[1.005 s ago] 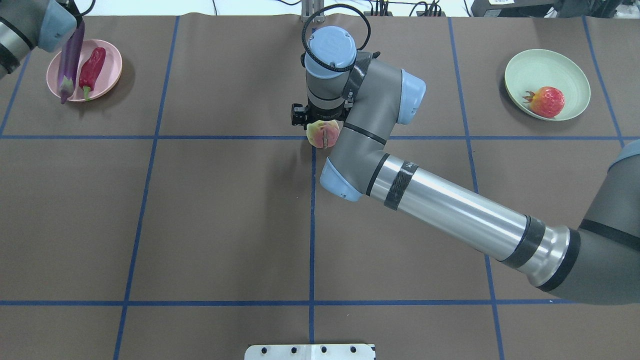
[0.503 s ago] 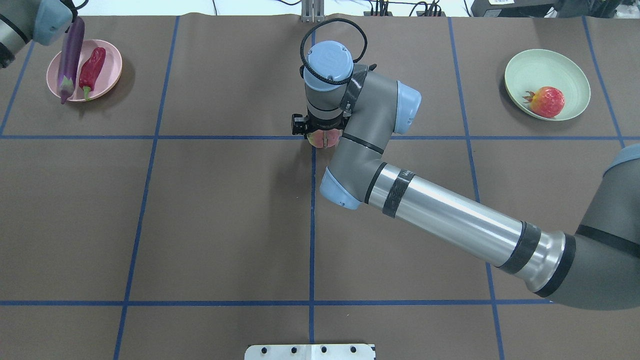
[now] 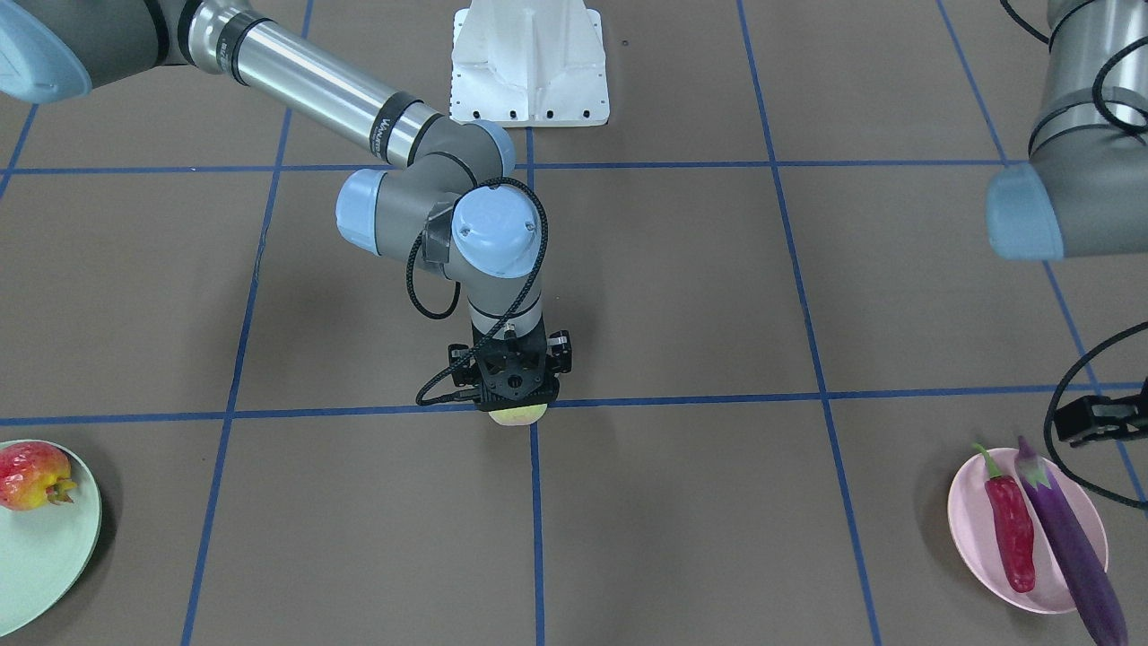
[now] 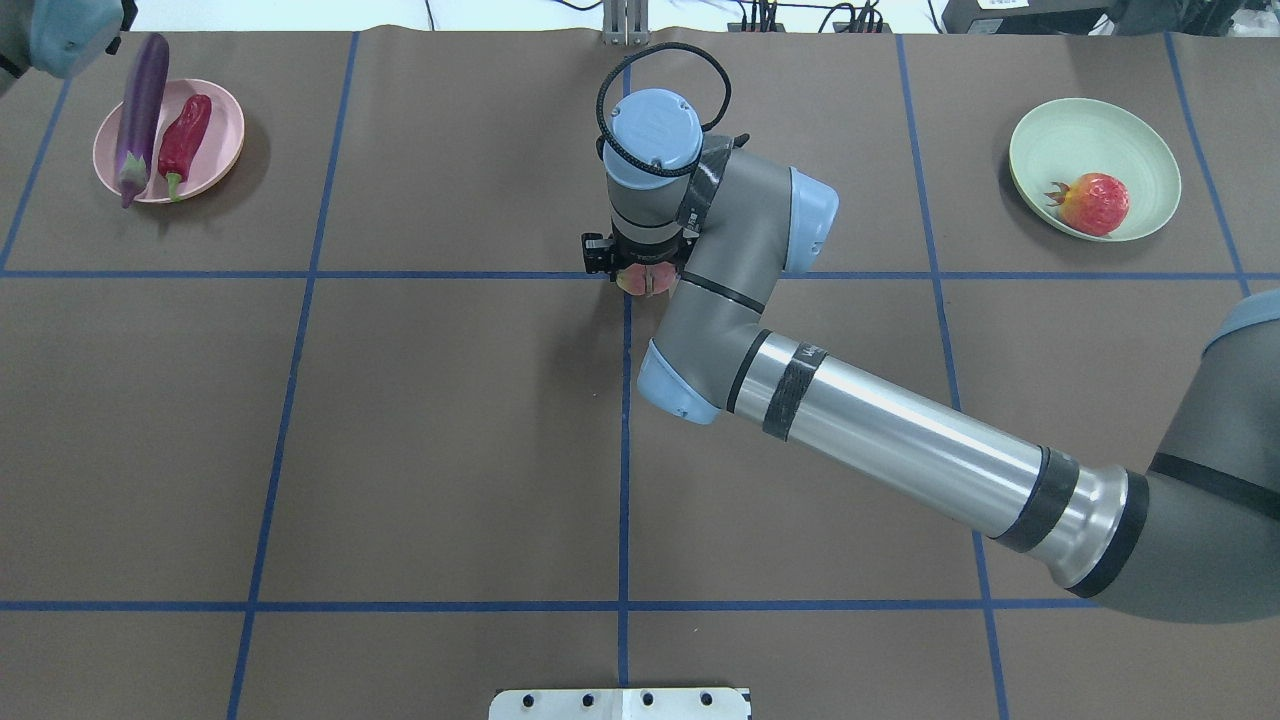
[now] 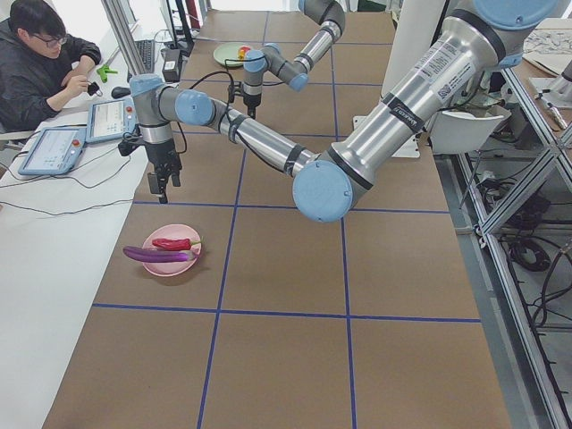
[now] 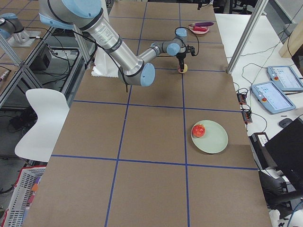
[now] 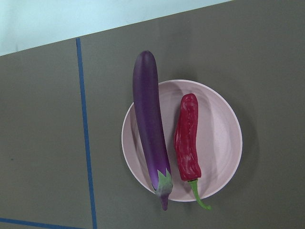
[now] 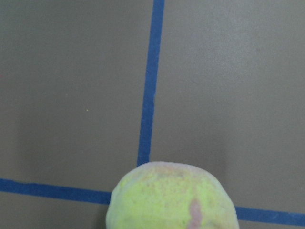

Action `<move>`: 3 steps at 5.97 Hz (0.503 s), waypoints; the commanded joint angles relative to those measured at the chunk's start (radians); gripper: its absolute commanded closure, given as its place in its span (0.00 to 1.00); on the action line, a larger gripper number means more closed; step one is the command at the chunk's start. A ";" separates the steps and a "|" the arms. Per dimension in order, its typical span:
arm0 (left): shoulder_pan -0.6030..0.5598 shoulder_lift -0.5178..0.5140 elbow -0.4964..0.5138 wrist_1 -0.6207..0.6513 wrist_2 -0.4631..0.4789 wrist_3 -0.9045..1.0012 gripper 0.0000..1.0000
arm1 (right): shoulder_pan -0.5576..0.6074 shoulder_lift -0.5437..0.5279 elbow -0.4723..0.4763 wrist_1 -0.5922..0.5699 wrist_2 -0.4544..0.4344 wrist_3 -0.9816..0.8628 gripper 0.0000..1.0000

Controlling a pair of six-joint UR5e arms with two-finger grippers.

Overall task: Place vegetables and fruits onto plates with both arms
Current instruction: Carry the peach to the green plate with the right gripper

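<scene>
- Your right gripper point(image 3: 513, 395) sits low over the peach point(image 3: 518, 415) at mid-frame, where the blue tape lines point(image 4: 450, 274) cross on the tabletop point(image 4: 450, 430). You cannot tell whether it grips the fruit.
- Your left gripper point(image 5: 164, 183) hangs above the pink plate point(image 7: 219, 143), apart from it. It is wide open.
- The eggplant point(image 7: 150, 124) and chili pepper point(image 7: 188, 143) lie side by side on that plate, and the eggplant overhangs the rim at both ends.
- The pomegranate point(image 4: 1095, 203) rests in the mint green plate point(image 4: 1090, 140), upper right of the overhead view.
</scene>
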 commanded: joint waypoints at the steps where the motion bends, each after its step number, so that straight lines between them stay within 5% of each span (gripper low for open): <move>1: 0.003 0.202 -0.329 0.072 -0.122 -0.006 0.00 | 0.047 -0.002 0.054 0.003 0.033 0.005 1.00; 3: 0.001 0.357 -0.501 0.062 -0.166 -0.014 0.00 | 0.136 -0.011 0.123 -0.088 0.133 -0.010 1.00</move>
